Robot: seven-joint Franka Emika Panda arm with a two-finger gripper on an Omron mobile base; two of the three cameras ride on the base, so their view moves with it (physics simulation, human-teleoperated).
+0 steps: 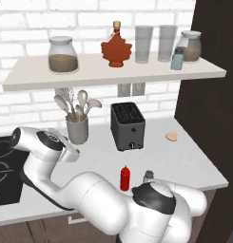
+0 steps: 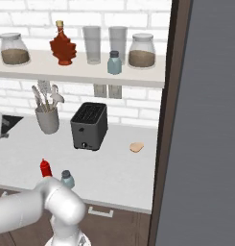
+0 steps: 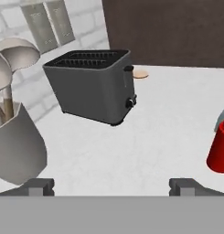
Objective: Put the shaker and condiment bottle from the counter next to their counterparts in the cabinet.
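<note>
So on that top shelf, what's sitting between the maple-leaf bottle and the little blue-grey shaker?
Two tall clear drinking glasses stand between the maple-leaf bottle and the shaker on the shelf, slightly further back; both base views show it.

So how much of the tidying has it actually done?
Nothing is moved yet. The red condiment bottle and shaker stand on the counter. The gripper is open, holding nothing. Both go onto the shelf, beside the maple-leaf bottle and twin shaker.

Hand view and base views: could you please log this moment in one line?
gripper: open, empty | condiment bottle, shaker: on counter | shelf: counterparts waiting
</note>
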